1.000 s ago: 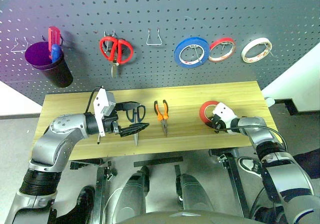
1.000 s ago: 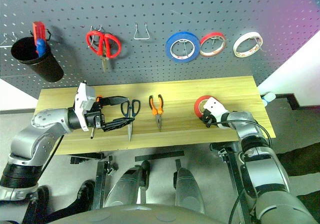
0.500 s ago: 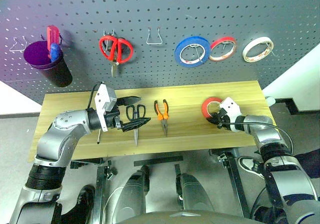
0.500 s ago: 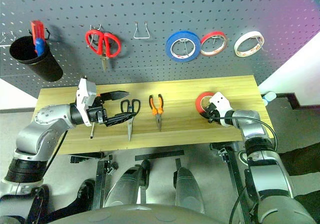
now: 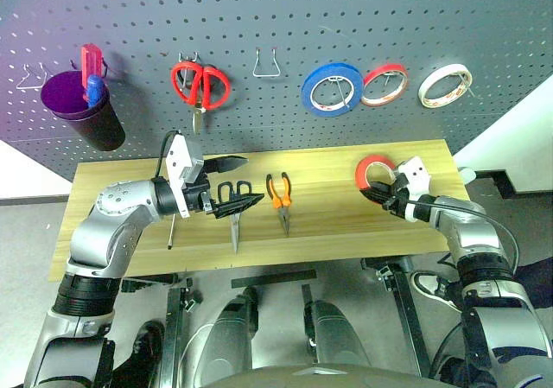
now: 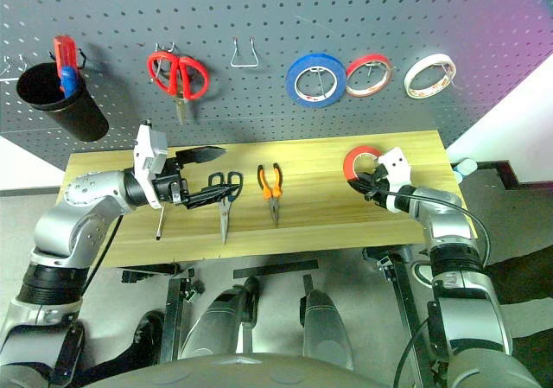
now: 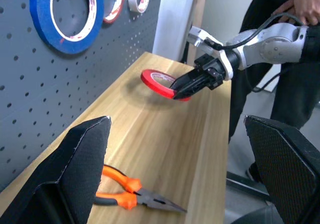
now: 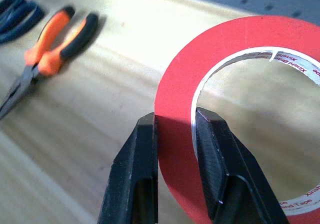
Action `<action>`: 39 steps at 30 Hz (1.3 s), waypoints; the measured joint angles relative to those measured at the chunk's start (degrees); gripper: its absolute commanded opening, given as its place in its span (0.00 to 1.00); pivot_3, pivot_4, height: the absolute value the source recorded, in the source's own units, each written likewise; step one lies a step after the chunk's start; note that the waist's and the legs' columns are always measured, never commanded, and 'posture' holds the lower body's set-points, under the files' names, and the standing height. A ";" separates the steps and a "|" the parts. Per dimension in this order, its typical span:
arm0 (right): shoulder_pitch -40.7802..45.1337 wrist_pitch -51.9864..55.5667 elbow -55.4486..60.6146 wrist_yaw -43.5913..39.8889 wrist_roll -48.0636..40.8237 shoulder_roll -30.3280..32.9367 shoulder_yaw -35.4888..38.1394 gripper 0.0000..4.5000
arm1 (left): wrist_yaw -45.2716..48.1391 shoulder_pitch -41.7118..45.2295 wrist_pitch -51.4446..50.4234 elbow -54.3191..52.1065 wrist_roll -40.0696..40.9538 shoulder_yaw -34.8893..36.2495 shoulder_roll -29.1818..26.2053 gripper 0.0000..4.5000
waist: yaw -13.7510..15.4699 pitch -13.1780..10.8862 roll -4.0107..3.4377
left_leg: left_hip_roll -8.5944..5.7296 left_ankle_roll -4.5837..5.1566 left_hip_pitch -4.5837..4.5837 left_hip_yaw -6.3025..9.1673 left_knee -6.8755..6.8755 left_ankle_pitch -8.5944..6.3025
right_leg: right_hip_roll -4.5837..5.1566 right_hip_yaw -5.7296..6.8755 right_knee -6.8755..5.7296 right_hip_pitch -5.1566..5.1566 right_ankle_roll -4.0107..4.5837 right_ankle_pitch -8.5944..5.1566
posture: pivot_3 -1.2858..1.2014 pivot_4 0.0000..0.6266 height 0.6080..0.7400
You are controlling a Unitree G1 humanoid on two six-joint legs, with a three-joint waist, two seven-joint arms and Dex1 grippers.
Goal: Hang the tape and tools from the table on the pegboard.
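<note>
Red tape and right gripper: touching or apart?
Touching. The right wrist view shows the right gripper pinching the red tape's band, one finger on each side.

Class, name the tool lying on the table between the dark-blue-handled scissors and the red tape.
The orange-and-black pliers lie between the scissors and the tape, as the left eye view shows.
</note>
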State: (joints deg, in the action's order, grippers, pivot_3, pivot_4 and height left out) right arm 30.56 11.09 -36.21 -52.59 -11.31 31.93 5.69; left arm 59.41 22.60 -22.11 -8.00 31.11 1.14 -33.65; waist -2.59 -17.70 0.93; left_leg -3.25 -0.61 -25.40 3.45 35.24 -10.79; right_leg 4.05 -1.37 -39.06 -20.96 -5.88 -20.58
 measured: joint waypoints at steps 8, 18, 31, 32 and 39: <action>-2.48 3.41 5.82 3.93 -5.40 -0.73 5.12 0.16 | -0.13 0.04 0.16 0.03 0.00 0.03 0.49 1.00 | -0.04 0.04 -0.01 | 0.00 -0.12 0.00 -0.01 0.02 0.08 | -0.02 0.01 -0.10 -0.04 0.00 0.00 | 0.49 0.35 1.00; -7.58 6.01 14.37 7.40 -9.88 -1.62 6.97 0.16 | -0.69 0.11 0.98 0.66 -0.16 0.04 1.79 1.00 | 0.02 0.39 -0.06 | 0.00 -0.14 -0.01 -0.01 0.06 0.10 | -0.02 0.01 -0.15 -0.05 0.00 0.00 | 0.48 0.31 1.00; -8.48 6.53 18.64 11.81 -12.49 -1.63 10.83 0.16 | -0.79 2.67 2.89 4.20 -0.88 0.00 3.90 1.00 | -0.15 0.90 -0.09 | 0.01 -0.17 -0.01 -0.01 0.39 0.12 | -0.09 0.00 -0.43 -0.04 -0.01 0.00 | 0.48 0.28 1.00; -8.35 6.53 18.65 11.88 -12.51 -1.63 10.83 0.16 | -0.77 2.79 2.97 4.57 -1.01 -0.01 3.91 1.00 | -0.16 0.98 -0.09 | 0.01 -0.17 -0.01 -0.01 0.41 0.12 | -0.10 0.00 -0.46 -0.04 -0.01 0.00 | 0.48 0.28 1.00; -6.87 7.13 21.99 13.22 -13.59 -1.63 10.83 0.16 | -0.76 2.93 3.57 5.18 -1.31 -0.01 3.96 1.00 | -0.20 1.34 -0.07 | 0.05 -0.16 -0.01 0.00 0.67 0.12 | -0.17 -0.03 -0.68 -0.03 -0.01 0.01 | 0.48 0.27 1.00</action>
State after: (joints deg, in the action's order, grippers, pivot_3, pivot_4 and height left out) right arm 23.69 18.23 -14.21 -39.36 -24.89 30.30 16.52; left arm 58.65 25.53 -18.53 -2.82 29.80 1.13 -29.69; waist -2.78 -16.36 0.86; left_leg -3.20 -0.77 -25.41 3.45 35.91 -10.67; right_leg 3.88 -1.40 -39.73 -20.99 -5.89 -20.57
